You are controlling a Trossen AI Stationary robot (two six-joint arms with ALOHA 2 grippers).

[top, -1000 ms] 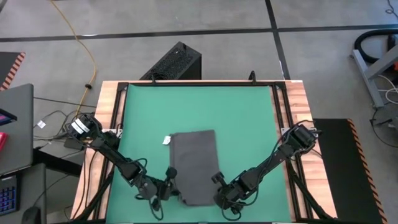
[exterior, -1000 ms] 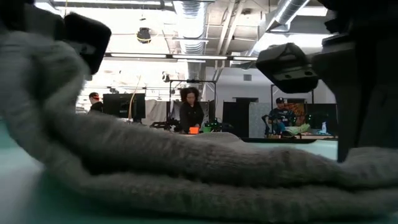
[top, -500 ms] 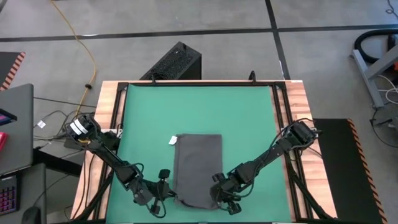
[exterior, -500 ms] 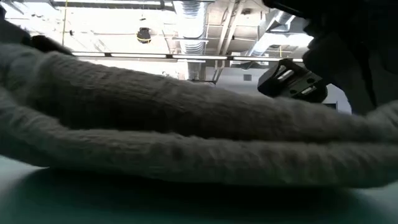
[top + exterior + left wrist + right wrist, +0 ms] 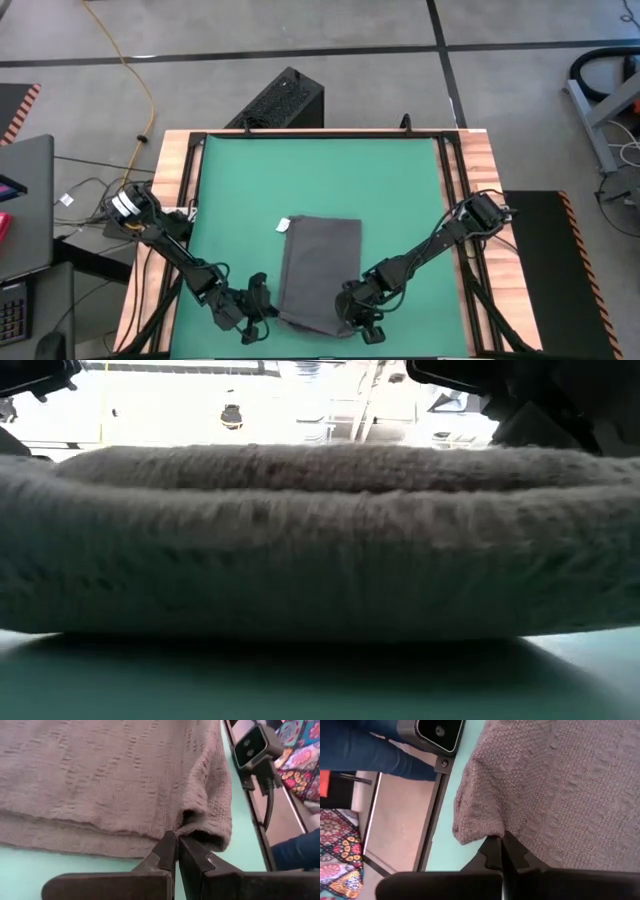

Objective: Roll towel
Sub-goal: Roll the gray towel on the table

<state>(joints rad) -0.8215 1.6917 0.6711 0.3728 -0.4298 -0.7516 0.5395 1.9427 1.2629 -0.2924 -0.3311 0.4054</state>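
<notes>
On the left of the table, our left gripper (image 5: 262,312) sits low at the near edge of the green mat (image 5: 320,175), right at the near left corner of the towel (image 5: 320,270). In the left wrist view its two dark fingers (image 5: 167,854) are pressed together, and their tips pinch a fold of the grey cloth (image 5: 110,780) where the edge curls over.

The towel lies in the near middle of the mat as a dark grey oblong, its long sides running away from us and a small white tag (image 5: 283,224) at its far left corner. From table height, its near edge bulges up as a thick rounded fold (image 5: 320,540) that fills most of what we see.

On the right, our right gripper (image 5: 350,318) reaches in to the near right corner of the towel. Its fingers (image 5: 492,851) are closed as well, nipping the cloth (image 5: 560,780) just beside the rounded corner. A small black camera (image 5: 439,731) stands on the table edge nearby.
</notes>
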